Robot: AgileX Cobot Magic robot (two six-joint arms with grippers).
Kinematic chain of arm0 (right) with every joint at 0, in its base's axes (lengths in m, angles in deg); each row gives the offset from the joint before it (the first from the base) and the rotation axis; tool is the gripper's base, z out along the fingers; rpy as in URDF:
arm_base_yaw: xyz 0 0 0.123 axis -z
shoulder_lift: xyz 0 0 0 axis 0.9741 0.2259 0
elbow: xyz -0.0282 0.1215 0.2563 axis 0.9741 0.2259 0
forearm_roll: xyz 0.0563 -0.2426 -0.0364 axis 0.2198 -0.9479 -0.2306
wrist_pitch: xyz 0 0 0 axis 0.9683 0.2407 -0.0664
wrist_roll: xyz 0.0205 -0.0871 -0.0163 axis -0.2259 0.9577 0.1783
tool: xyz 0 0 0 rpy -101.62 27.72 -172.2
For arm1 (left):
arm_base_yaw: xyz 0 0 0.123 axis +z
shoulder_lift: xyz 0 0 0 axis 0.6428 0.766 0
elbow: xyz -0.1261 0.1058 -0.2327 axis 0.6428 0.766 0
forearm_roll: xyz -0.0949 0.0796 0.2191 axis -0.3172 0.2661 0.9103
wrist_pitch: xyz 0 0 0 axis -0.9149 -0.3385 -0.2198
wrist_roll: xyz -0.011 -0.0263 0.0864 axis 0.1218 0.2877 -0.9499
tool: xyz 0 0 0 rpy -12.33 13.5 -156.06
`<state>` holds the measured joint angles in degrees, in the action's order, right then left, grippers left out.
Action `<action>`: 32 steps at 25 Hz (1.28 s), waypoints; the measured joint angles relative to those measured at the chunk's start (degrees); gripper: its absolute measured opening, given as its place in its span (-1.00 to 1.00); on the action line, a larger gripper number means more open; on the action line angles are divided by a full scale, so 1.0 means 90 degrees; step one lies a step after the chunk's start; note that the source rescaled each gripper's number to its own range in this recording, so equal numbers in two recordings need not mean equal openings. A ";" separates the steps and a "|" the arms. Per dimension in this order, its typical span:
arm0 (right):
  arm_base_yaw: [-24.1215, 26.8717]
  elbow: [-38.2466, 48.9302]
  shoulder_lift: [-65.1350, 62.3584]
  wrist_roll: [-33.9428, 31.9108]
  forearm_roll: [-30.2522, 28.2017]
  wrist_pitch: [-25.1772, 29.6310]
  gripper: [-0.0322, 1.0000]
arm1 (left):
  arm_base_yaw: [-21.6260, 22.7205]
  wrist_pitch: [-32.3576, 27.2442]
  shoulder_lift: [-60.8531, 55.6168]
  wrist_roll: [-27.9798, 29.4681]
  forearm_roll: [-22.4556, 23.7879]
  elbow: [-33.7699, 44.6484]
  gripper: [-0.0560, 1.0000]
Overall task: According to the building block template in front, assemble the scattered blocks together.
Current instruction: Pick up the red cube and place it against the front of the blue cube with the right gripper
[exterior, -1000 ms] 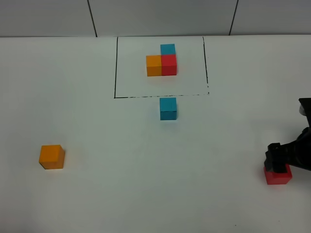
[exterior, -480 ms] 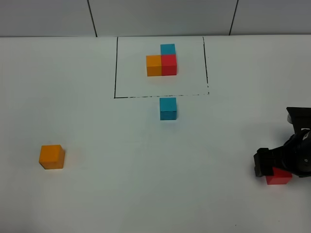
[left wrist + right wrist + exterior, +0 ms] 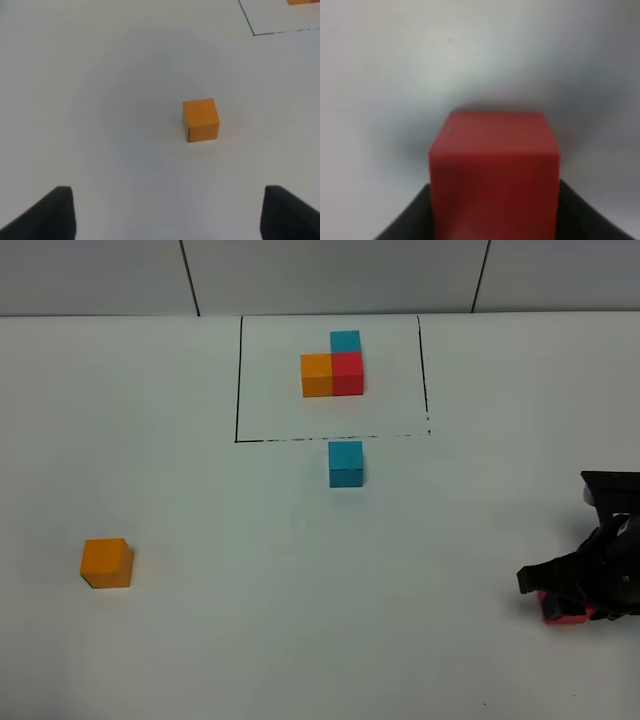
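The building block template (image 3: 333, 365), an orange, red and blue L-shaped cluster, sits inside a black drawn rectangle at the back. Of the scattered blocks, the blue one (image 3: 346, 463) lies just in front of that frame and the orange one (image 3: 107, 562) far left. The red block (image 3: 562, 611) rests on the table at the right edge, mostly covered by my right gripper (image 3: 565, 595). The right wrist view shows the red block (image 3: 494, 170) filling the space between the dark fingers, gripper shut on it. My left gripper (image 3: 170, 212) stands open, well short of the orange block (image 3: 201, 120).
The white table (image 3: 250, 640) ends at a grey panelled wall at the back. A corner of the black frame line (image 3: 255, 33) shows in the left wrist view. The left arm is outside the exterior high view.
My right gripper came down and a little leftward over the red block and closed on it. The left gripper and the other blocks stayed put.
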<state>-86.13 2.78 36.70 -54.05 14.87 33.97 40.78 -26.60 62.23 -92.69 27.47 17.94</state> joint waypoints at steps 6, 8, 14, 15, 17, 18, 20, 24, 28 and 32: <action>-0.0963 -0.0409 -0.0099 -0.1276 -0.0312 0.0251 -0.88 | 0.0000 0.0000 0.0000 0.0000 0.0000 0.0000 0.45; -0.1462 -0.0733 -0.0099 -0.1996 -0.0600 0.0363 -0.88 | 0.0000 0.0000 0.0000 0.0000 0.0000 0.0000 0.45; -0.2796 -0.2074 0.0364 -0.4664 -0.2250 0.1185 -0.88 | 0.0000 0.0000 0.0000 0.0000 0.0000 0.0000 0.45; -0.3001 -0.2359 0.0518 -0.4950 -0.2489 0.1435 -0.88 | 0.0000 0.0000 0.0000 0.0000 0.0000 0.0000 0.45; -0.3322 -0.2902 0.0928 -0.5332 -0.2738 0.1795 -0.88 | 0.0000 0.0000 0.0000 0.0000 0.0000 0.0000 0.45; -0.3464 -0.3208 0.1142 -0.5445 -0.2758 0.1927 -0.88 | 0.0000 0.0000 0.0000 0.0000 0.0000 0.0000 0.45; -0.3654 -0.3753 0.1523 -0.5609 -0.2701 0.2083 -0.88 | 0.0000 0.0000 0.0000 0.0000 0.0000 0.0000 0.45; -0.3768 -0.4728 0.2218 -0.5581 -0.2384 0.2176 -0.88 | 0.0000 0.0000 0.0000 0.0000 0.0000 0.0000 0.45; -0.3768 -0.5315 0.2702 -0.5418 -0.2255 0.2170 -0.88 | 0.0000 0.0000 0.0000 0.0000 0.0000 0.0000 0.45; -0.3768 -0.5537 0.3036 -0.5403 -0.2241 0.2090 -0.88 | 0.0000 0.0000 0.0000 0.0000 0.0000 0.0000 0.45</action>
<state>-120.04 -47.05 64.02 -102.68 -5.31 52.78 40.78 -26.60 62.23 -92.69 27.47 17.94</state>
